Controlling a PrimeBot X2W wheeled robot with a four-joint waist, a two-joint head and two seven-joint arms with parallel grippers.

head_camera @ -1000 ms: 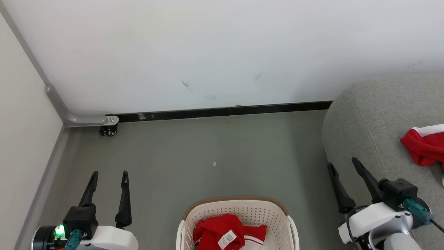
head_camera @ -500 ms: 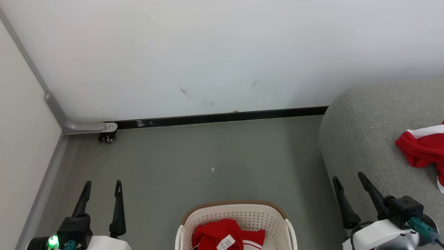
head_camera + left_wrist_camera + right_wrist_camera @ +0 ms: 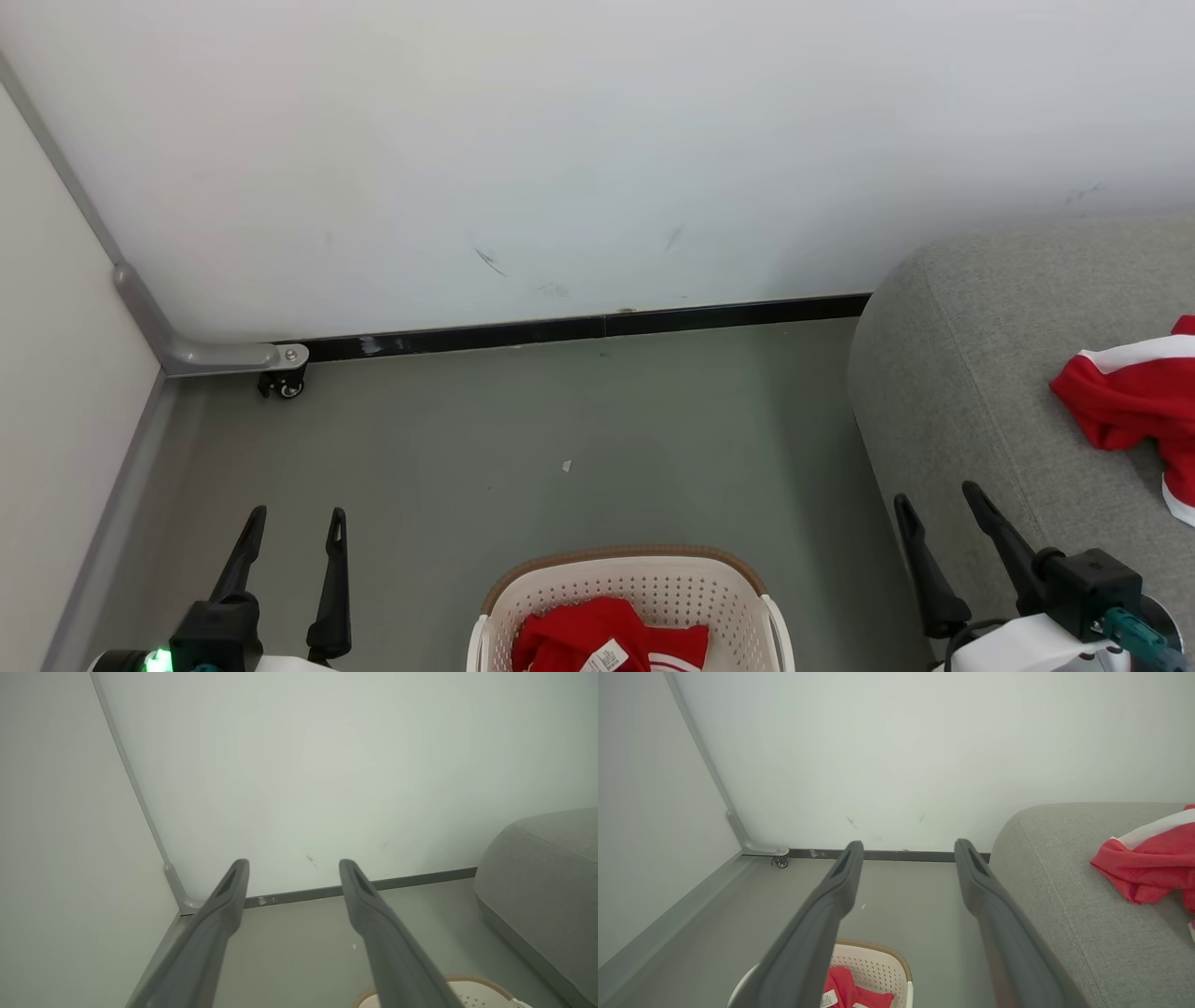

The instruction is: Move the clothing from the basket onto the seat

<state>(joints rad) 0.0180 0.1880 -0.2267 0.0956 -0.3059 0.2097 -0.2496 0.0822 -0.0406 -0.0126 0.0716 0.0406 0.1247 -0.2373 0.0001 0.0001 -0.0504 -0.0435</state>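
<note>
Left hand (image 3: 299,513) wide and empty, fingers pointing up over the floor (image 3: 560,411) at lower left, well apart from the laundry basket (image 3: 625,553). Right hand (image 3: 935,495) wide too, nothing between its fingers, just beside the left side of the grey sofa (image 3: 971,373) at lower right. Basket stands on the floor between both hands, cropped by the bottom edge of the head view. Red clothing (image 3: 574,635) with white trim and a white label lies bunched inside it. One red garment (image 3: 1120,401) with a white stripe already lies on the sofa seat, far right. So the task looks partly done, with at least one piece left to fetch. Can't tell how many are in the basket.

Risks:
- The basket is almost under the robot, so a reach means bending down, and the head view may lose the pile.
- The fabric is bunched, so a pinch could take only a top fold and the piece could slip onto the floor mid-carry. It could also drag two pieces at once.
- The long fingers could catch a perforated wall or the brown rim and tip or shove the light basket.
- The right hand is close to the sofa side, so a swing inward could scrape the upholstery.
- A release near the rounded sofa edge could let the garment slide off
</note>
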